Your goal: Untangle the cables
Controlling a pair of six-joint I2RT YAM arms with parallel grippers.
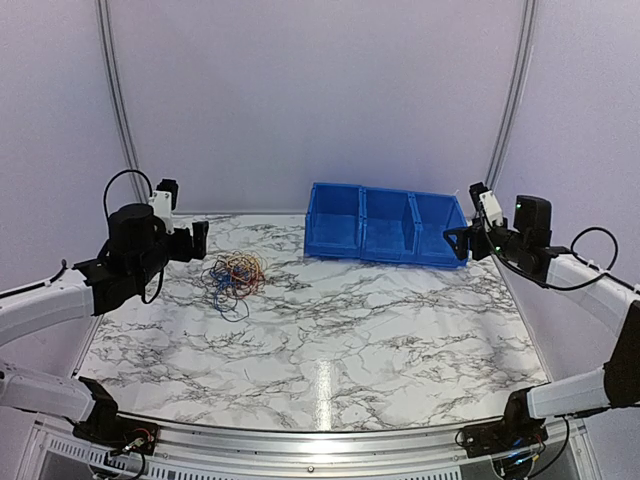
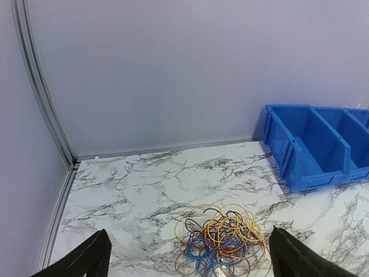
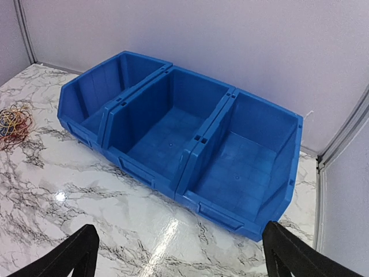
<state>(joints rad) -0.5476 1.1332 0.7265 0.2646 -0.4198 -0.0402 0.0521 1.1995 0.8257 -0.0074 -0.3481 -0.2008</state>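
Your left fingers (image 1: 198, 242) are the ones to use. The cables (image 2: 222, 236) lie on the surface just ahead of them and below, framed between the two tips in the left wrist view and sitting slightly toward the right-hand tip. Both left fingers are spread wide apart with nothing between them, and they hang above the surface, clear of the heap.

Your right fingers (image 1: 457, 243) are also spread apart and empty. From there the cables are well off to the left, past the far end of the blue bin (image 3: 144, 167), which lies directly ahead of and below those tips. The left arm is plainly the nearer one.

The bundle gives you no real long axis to line up on. It is a roughly round, low heap, perhaps a little wider across than deep as the left wrist sees it. Yellow-orange loops ride on top and around the rim, red strands run through the middle, and blue ones bunch on the side nearest your tips. A few thin loops stray out from that near edge, flat on the surface. Those stray loops look like the easiest thing to pinch first. The strands are very fine and springy-looking, so expect a single one to slip unless the tips close squarely across it.
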